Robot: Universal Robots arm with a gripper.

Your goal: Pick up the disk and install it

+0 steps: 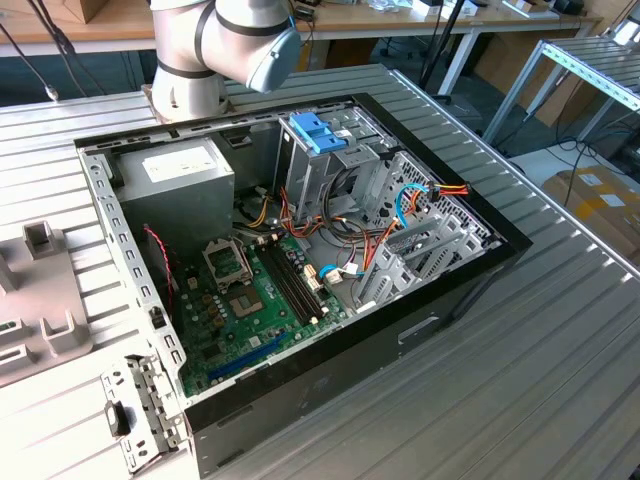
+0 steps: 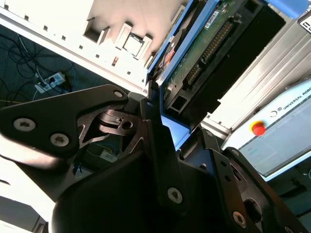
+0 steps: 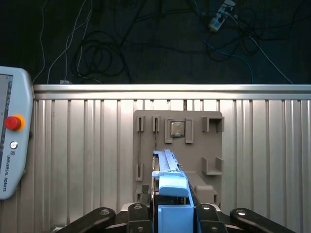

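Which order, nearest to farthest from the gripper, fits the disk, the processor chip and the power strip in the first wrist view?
1. The disk: clamped in the gripper.
2. The processor chip: seated in the grey fixture plate on the table.
3. The power strip: on the dark floor past the table's edge.

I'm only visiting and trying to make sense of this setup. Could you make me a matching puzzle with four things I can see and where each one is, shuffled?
Things:
1. disk
2. motherboard
3. square chip
4. red button

Places:
A. inside the open computer case
B. on the grey pendant
C. held in the gripper
D. in a pocket of the grey tray

Pairs: 1-C, 2-A, 3-D, 4-B
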